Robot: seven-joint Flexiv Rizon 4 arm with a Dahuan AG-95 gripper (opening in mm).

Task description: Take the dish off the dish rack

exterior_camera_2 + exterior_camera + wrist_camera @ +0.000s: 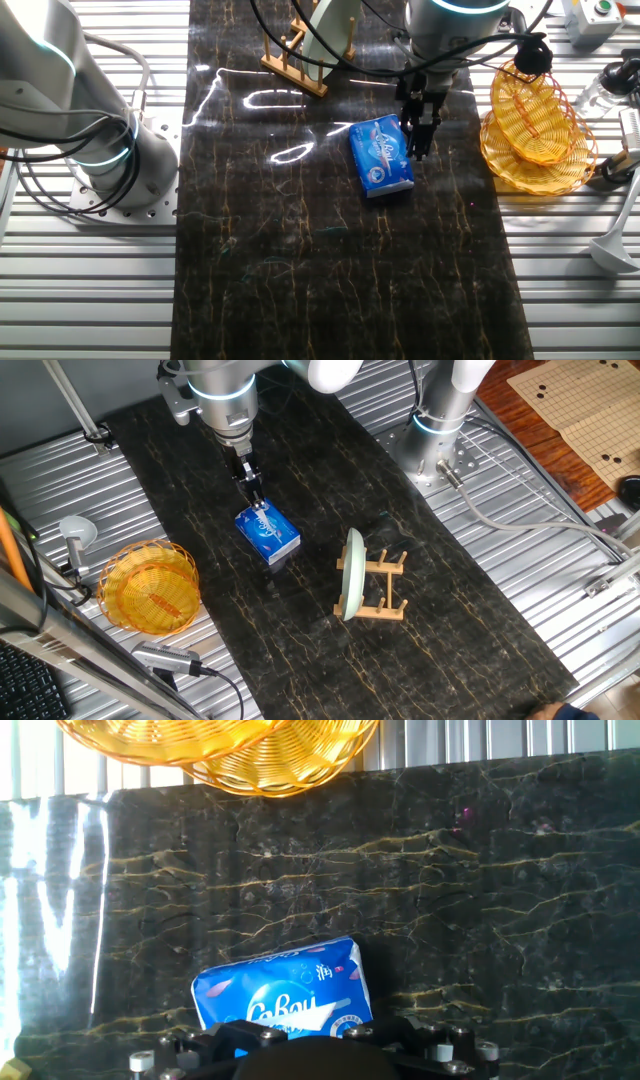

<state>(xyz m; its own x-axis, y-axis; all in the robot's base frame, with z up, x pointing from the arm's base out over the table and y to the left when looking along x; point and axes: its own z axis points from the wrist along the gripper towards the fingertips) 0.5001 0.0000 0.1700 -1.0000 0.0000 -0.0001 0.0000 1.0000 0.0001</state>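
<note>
Right now the gripper [254,497], fingers close together and holding nothing, hangs over the blue tissue pack [267,533], well apart from the dish [353,573] standing on edge in the dish rack [383,588].

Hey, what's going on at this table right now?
A single robot arm is meant to take the dish off the dish rack, but that has not happened: the pale green dish stands on edge in the wooden rack. The gripper hangs over a blue tissue pack on the dark mat, away from the rack, holding nothing. A yellow woven basket sits off to the side.
</note>
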